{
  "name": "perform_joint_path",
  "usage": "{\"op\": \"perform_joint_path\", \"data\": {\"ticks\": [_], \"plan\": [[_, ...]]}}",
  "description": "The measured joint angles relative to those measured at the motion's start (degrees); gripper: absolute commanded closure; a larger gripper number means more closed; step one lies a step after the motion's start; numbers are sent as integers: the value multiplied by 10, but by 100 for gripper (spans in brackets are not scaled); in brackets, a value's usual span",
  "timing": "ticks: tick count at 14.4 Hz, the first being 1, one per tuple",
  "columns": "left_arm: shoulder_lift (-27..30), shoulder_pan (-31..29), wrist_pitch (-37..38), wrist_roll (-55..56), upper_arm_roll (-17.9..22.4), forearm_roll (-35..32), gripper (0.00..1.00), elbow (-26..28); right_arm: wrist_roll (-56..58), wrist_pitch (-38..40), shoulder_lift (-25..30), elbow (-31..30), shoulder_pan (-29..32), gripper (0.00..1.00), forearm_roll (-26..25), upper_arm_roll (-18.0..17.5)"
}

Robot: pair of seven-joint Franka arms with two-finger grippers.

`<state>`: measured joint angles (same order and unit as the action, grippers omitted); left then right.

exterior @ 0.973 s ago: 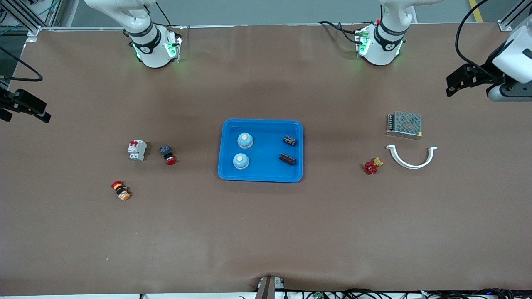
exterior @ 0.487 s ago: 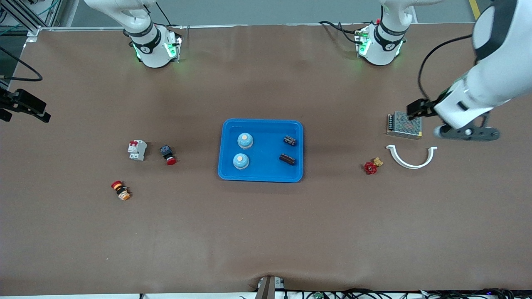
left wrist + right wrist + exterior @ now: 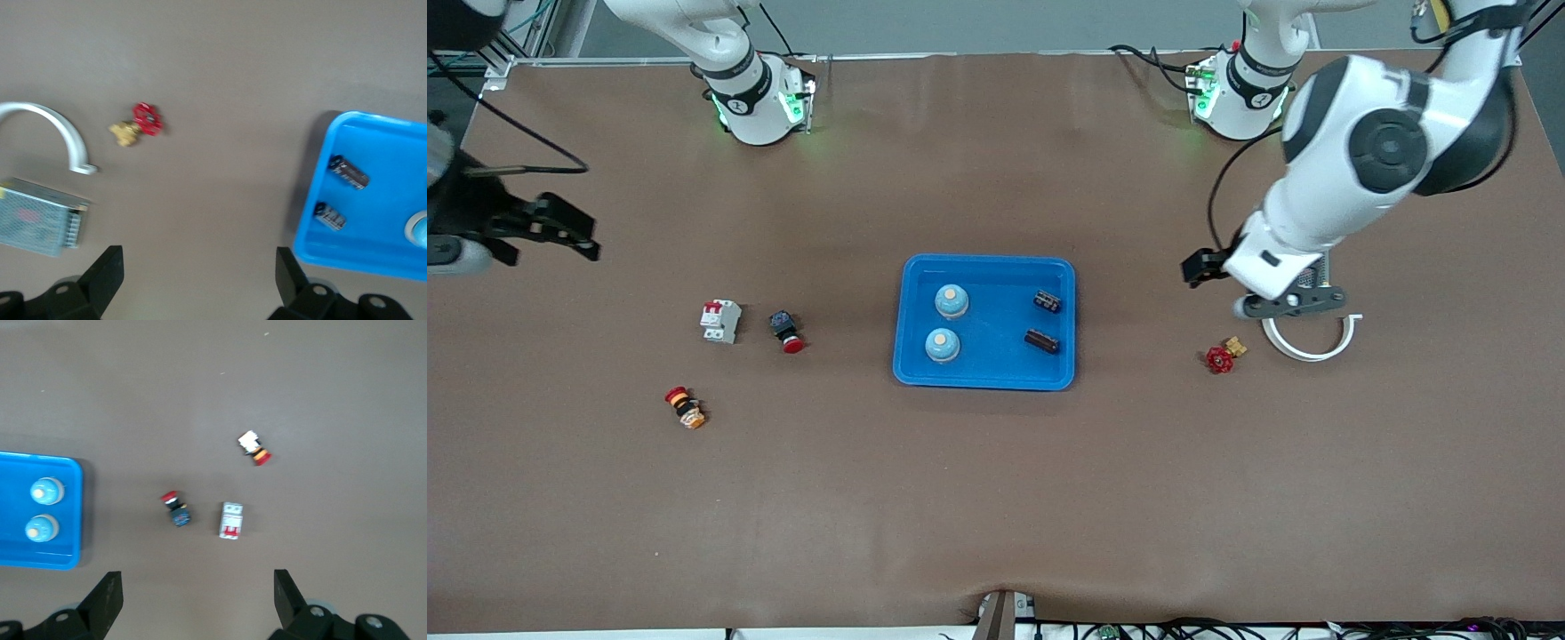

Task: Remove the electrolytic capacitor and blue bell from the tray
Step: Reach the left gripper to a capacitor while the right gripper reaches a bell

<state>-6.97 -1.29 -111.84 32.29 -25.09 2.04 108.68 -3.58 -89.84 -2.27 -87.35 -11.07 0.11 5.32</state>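
Observation:
A blue tray (image 3: pixel 996 364) sits mid-table. In it are two light-blue bells (image 3: pixel 951 300) (image 3: pixel 943 345) toward the right arm's end and two dark capacitors (image 3: pixel 1048 301) (image 3: pixel 1041 340) toward the left arm's end. My left gripper (image 3: pixel 1199 266) is open and empty, up over the table between the tray and the red valve (image 3: pixel 1223 357). Its wrist view shows the open gripper (image 3: pixel 198 260), the tray (image 3: pixel 373 227) and both capacitors (image 3: pixel 348 172) (image 3: pixel 331 217). My right gripper (image 3: pixel 565 229) is open and empty over the right arm's end of the table. Its wrist view (image 3: pixel 197 583) shows both bells (image 3: pixel 47 491) (image 3: pixel 40 529).
A white circuit breaker (image 3: pixel 720 321), a red push-button (image 3: pixel 786 332) and a red-and-orange button (image 3: pixel 685 407) lie toward the right arm's end. A white curved bracket (image 3: pixel 1307 347) lies beside the valve. A metal power supply (image 3: pixel 40 217) lies mostly under the left arm.
The left arm has swung in from the table's end toward the tray, and now covers the power supply. The right gripper has moved a little inward over the table.

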Motion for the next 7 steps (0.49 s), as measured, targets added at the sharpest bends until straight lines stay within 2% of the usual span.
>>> {"op": "perform_joint_path", "data": {"ticks": [2,7], "plan": [[-28,19,-44,74,-17,0,0,11,-77,-1,-4,-7,-44,0,0,-2],[-125,92,-149,236,-18,-20,0,12,-213,-17,-42,-11,-132,0,1,-3]]}}
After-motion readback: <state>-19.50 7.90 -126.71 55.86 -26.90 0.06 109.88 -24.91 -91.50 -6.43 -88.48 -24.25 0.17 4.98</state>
